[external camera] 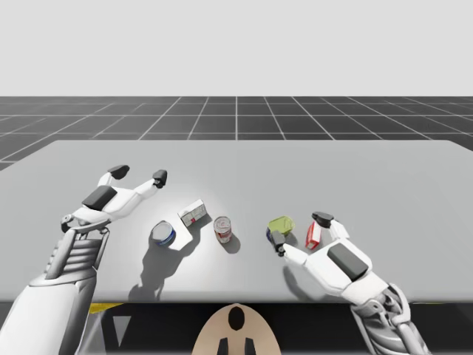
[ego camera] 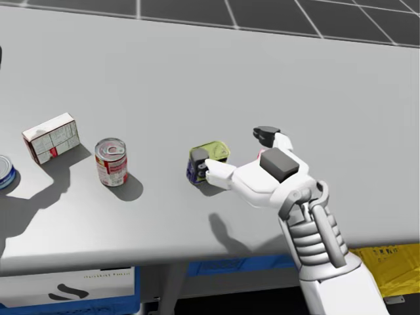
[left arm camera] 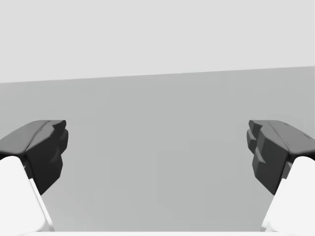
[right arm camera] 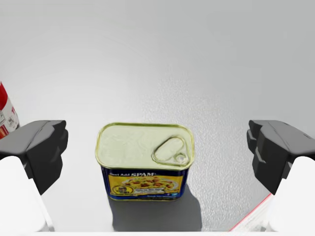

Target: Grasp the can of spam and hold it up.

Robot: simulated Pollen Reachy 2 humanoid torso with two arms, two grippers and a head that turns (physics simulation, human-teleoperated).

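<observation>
The spam can (right arm camera: 144,160) is a squat rounded-rectangular tin with a yellow-green pull-tab lid and blue sides. It stands upright on the grey table (external camera: 369,170). My right gripper (right arm camera: 159,150) is open above and short of the spam can, neither finger touching it. In the high view the spam can (external camera: 281,224) sits right of the table's middle with my right gripper (external camera: 300,230) at it. The head view shows that spam can (ego camera: 209,161) and my right gripper (ego camera: 232,148) too. My left gripper (external camera: 138,175) hangs open over bare table at the left, and the left gripper (left arm camera: 157,152) holds nothing.
A red box (external camera: 313,235) lies just right of the spam can, under my right hand. Left of the spam can stand a red can (external camera: 223,229), a white box (external camera: 193,212) and a flat blue tin (external camera: 164,234). The table's front edge runs close below them.
</observation>
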